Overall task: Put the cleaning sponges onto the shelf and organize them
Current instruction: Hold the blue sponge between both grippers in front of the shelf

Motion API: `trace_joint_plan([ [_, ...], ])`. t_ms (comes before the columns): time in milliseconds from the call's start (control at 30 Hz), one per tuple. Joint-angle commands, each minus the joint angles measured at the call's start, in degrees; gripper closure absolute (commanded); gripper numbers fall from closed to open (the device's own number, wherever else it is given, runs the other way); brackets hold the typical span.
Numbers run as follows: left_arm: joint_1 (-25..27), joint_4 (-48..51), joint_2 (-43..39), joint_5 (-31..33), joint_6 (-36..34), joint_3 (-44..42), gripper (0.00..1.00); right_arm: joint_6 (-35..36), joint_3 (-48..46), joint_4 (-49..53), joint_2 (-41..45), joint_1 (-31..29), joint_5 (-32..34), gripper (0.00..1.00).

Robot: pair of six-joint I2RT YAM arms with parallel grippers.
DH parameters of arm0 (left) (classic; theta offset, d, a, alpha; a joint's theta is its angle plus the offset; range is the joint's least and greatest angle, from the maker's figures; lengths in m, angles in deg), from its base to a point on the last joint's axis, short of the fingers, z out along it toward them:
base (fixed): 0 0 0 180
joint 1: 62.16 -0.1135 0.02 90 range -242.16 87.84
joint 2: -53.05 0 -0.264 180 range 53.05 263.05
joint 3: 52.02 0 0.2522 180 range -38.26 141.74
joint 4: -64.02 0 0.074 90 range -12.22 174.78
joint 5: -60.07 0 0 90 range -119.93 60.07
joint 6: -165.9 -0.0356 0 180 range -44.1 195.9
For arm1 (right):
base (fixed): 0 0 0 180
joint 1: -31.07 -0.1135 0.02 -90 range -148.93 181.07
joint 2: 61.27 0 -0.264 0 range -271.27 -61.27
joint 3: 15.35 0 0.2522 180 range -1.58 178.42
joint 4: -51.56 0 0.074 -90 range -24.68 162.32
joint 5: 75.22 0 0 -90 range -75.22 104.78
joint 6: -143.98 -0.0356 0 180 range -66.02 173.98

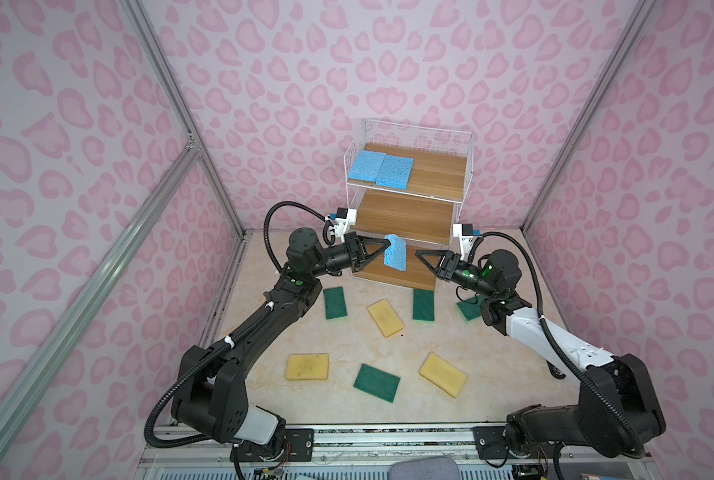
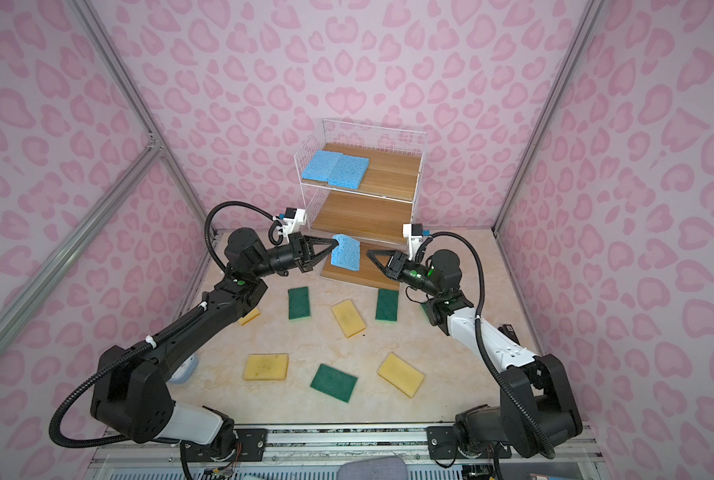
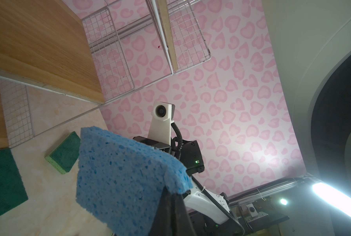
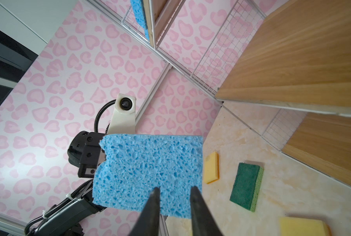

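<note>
Tabletop — left jaws pinch sponge's edge.

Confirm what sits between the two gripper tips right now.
The speckled light blue rectangular sponge, pinched at its top corner by the left gripper, hangs between them. The open right gripper sits short of it; both top views show that bare gap.

walls: pink blotch print | frame struts: aluminium | tabletop: beige marble-look
</note>
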State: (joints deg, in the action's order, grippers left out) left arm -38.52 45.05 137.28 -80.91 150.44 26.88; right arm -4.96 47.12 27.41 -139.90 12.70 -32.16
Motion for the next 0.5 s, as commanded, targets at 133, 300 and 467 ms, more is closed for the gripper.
trace_joint_plan([
  [133,0.56,-3.12,-1.28,-1.16,1.19,1.99,0.96,-0.99,-1.89,-5.81,-0.39,-0.47,-2.16,0.23],
  [300,1.89,-4.6,-1.09,-1.16,1.92,2.35,0.96,-2.94,0.23,-8.77,-2.45,-1.49,-2.72,0.22],
  [467,2.11,-5.19,-1.5,-1.1,2.55,2.79,0.96,-5.84,1.12,-13.6,-4.5,-1.68,-2.9,0.24],
])
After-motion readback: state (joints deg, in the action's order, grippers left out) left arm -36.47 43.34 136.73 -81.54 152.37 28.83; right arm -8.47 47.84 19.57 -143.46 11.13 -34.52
